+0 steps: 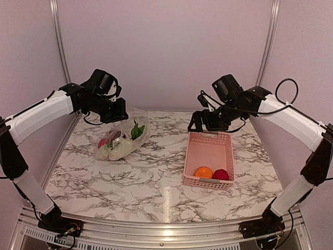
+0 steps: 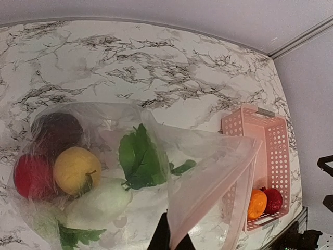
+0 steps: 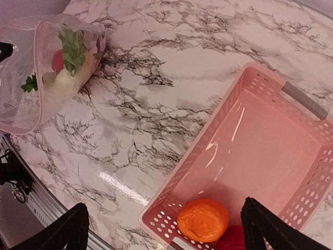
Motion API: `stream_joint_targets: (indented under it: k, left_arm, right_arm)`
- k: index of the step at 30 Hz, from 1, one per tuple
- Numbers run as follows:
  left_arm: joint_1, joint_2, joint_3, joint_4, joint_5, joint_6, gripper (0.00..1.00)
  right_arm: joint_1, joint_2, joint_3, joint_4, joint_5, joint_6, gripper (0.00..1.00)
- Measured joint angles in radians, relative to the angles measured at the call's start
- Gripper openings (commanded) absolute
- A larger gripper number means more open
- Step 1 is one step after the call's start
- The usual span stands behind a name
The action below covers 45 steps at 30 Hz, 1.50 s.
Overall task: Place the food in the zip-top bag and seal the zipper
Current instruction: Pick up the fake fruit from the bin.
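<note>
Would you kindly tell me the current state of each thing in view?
Zip-top bag: mouth open, partly filled with food, one edge lifted.
Zipper: unsealed.
Pink basket: holds orange piece and red piece.
Left fingers: shut on the bag's edge.
Right fingers: open, empty, above the basket.

A marble-look tabletop, white with dark grey veins, spreads beneath the jaws of the left gripper and the right gripper and runs on toward me past both. Behind the jaws stands a plain back wall, pale lilac, with matching side walls outward of each pair. Two aluminium posts rise in the far corners, behind and outward of the jaws. On my side of them an aluminium rail edges the table, and a soft streak of light glints on the top just before it.
</note>
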Motion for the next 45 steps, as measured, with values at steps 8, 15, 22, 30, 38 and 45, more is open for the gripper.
stream_joint_targets:
  k: [8, 15, 22, 30, 38, 45]
  left_arm:
    - [0.000, 0.000, -0.024, -0.002, 0.015, 0.000, 0.00]
    - [0.000, -0.002, -0.024, -0.002, 0.015, 0.000, 0.00]
    - [0.000, -0.013, -0.037, -0.002, 0.015, 0.000, 0.00]
    - [0.000, -0.013, -0.050, -0.002, 0.024, 0.000, 0.00]
    - [0.000, -0.013, -0.050, -0.002, 0.034, -0.001, 0.00]
    - [0.000, -0.014, -0.059, -0.002, 0.039, -0.002, 0.00]
  right_arm:
    - [-0.001, 0.000, -0.198, -0.118, 0.010, -0.071, 0.89]
    - [-0.001, 0.045, -0.237, -0.194, 0.057, -0.089, 0.86]
    - [-0.001, 0.104, -0.243, -0.253, 0.152, -0.089, 0.82]
    - [-0.001, 0.118, -0.303, -0.282, 0.213, -0.088, 0.82]
    - [-0.001, 0.142, -0.341, -0.282, 0.219, -0.088, 0.79]
    - [-0.001, 0.157, -0.372, -0.274, 0.218, -0.088, 0.66]
